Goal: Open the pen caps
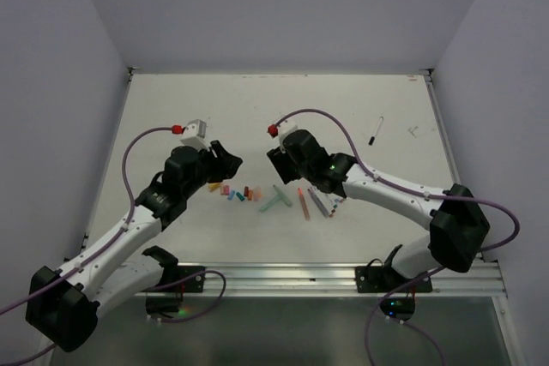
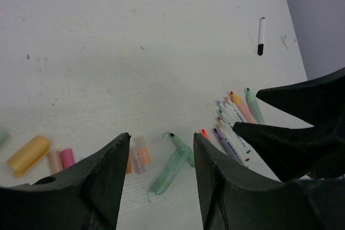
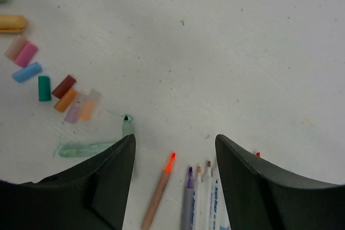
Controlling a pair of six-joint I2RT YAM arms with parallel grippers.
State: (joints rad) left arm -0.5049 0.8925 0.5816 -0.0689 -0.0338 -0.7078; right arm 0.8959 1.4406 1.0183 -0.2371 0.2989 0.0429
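Several uncapped pens (image 1: 319, 203) lie side by side below my right gripper (image 1: 276, 160), which is open and empty above the table. They also show in the right wrist view (image 3: 207, 197), beside an orange highlighter (image 3: 160, 189). A row of loose pen caps (image 1: 236, 192) lies under my left gripper (image 1: 225, 159), also open and empty. A pale green highlighter (image 2: 180, 145) lies uncapped across its translucent green cap (image 2: 166, 175), near the right gripper. A pen with a black cap (image 1: 376, 130) lies alone at the far right.
The caps in the right wrist view are pink (image 3: 26, 54), blue (image 3: 26, 72), green (image 3: 44, 88), dark red (image 3: 63, 85) and orange (image 3: 66, 100). A yellow-orange cap (image 2: 27, 154) lies at the left. White walls enclose the table (image 1: 283, 109).
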